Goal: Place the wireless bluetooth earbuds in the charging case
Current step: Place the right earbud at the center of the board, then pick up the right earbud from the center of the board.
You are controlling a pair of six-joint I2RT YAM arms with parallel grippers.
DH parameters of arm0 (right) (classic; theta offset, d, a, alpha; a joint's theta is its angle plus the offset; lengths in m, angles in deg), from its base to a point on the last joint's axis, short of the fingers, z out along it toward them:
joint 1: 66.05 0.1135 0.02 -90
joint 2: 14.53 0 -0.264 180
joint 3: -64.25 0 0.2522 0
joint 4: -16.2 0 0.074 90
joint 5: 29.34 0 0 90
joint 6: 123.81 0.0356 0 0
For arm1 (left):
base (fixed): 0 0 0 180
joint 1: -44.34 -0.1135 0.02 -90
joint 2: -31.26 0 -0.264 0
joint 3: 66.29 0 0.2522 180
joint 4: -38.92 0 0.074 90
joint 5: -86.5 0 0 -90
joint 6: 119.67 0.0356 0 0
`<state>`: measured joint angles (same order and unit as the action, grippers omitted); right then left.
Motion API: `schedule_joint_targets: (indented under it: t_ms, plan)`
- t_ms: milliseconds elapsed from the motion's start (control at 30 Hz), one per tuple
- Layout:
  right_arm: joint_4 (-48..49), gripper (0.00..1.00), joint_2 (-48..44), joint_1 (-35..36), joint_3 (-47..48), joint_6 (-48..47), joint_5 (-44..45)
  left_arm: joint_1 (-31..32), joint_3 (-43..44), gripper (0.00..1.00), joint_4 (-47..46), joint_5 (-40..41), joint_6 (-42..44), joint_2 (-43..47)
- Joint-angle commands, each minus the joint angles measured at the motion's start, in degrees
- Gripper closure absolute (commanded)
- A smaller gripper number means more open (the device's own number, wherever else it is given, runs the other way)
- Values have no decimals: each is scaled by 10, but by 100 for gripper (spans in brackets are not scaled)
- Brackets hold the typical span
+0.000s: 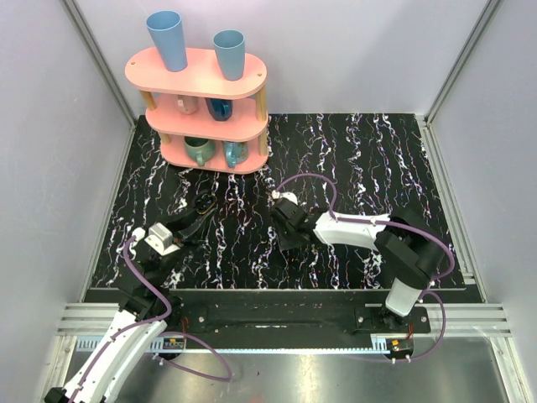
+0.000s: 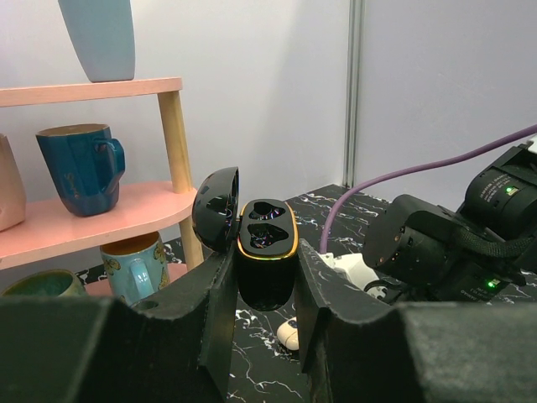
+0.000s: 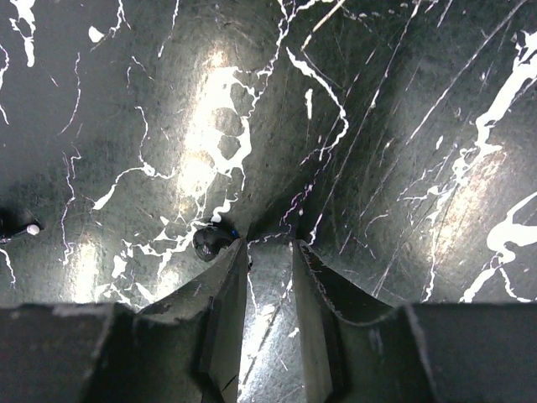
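Top view: two arms, the left tool (image 1: pixel 200 210) clamped on the one charging case (image 1: pixel 205 201), the right tool (image 1: pixel 284 227) low over the worktop (image 1: pixel 361 159). Six cups (image 1: pixel 168 38) sit on the shelf (image 1: pixel 197 71).

Left wrist: case open, both wells empty! One pale part of the right arm shows below, half hidden.

Right wrist: jaws barely apart, holding nothing. There's a dark blob (image 3: pixel 211 241) at a fingertip, unidentifiable.

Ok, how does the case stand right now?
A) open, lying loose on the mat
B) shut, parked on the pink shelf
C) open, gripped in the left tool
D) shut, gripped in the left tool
C: in the left wrist view the charging case sits upright between the fingers of the left tool, its lid swung back and the gold-rimmed inside showing.
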<state>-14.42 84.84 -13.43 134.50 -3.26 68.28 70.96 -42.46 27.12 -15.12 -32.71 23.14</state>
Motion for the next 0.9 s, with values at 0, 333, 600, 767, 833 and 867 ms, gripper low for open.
schedule_joint_targets:
  t_ms: [0,333,600,767,833,867]
  plan:
    - [-58,64,-5,22,0,22,15,0,22,100,-23,-10,0,-7]
    - [-55,63,-25,39,1,20,44,1,22,100,-23,-10,1,-10]
    - [-43,57,-70,26,42,-12,3,0,23,100,-19,-10,1,-4]
    - [-14,56,-39,-6,64,-28,-74,0,27,100,-20,-13,1,-8]
    - [-10,56,-19,-15,69,-22,-106,0,29,100,-19,-17,1,-10]
    - [-7,57,-15,-20,69,-22,-116,0,29,100,-18,-17,1,-9]
